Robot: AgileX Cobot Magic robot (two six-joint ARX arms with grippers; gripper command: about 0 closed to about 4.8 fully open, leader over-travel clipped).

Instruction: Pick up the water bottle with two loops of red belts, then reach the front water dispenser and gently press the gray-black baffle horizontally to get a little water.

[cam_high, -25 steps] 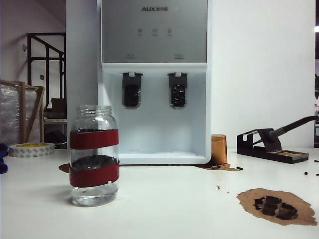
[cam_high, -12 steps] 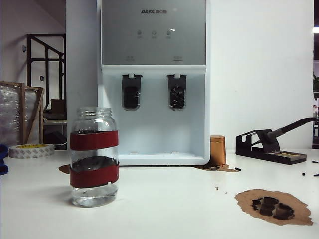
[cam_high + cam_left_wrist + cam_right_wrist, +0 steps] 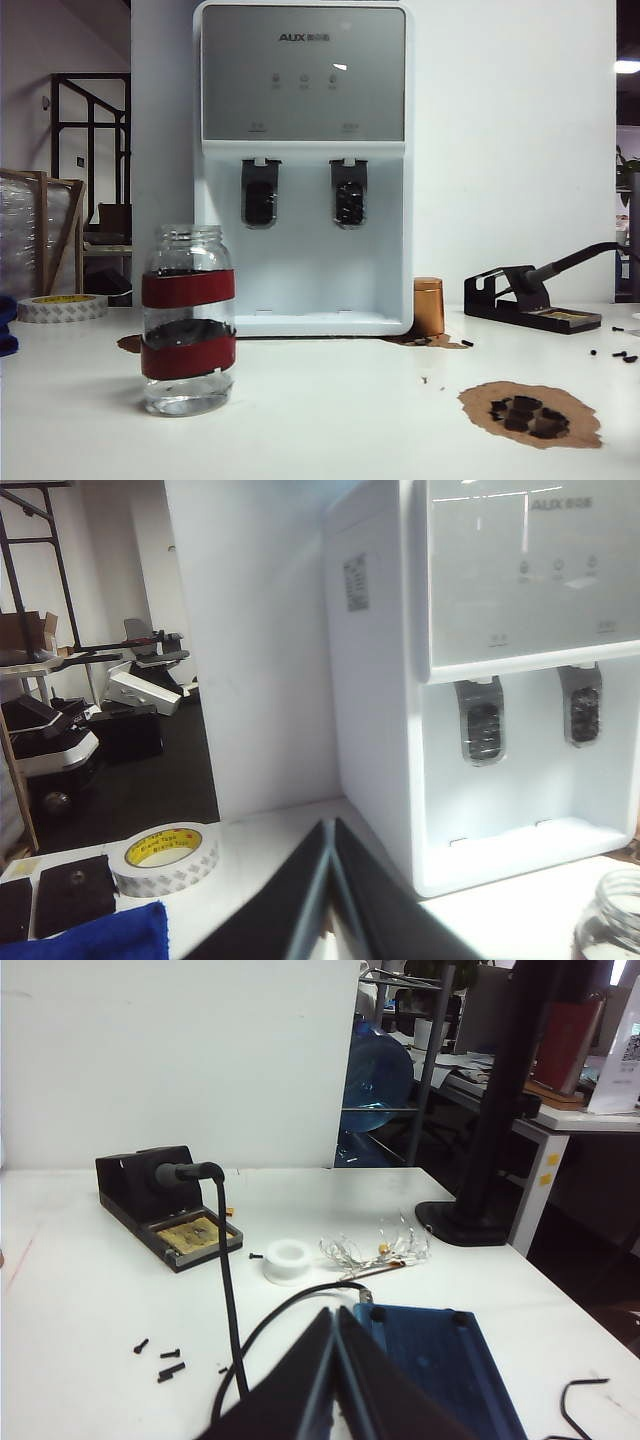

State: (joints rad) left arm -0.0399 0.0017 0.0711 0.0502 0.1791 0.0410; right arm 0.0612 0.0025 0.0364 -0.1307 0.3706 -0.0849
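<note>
Clear water bottle (image 3: 189,320) with dark-red bands; white water dispenser (image 3: 303,170), silver-grey panel.

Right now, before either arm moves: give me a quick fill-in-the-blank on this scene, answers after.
1. The water bottle wears two ___ bands.
2. The water dispenser has ___ dark levers.
3. The left tool and right tool both have their jaws ___.
4. The roll of tape beside the left tool lies ___ on the table.

Answers: red; two; shut; flat
</note>
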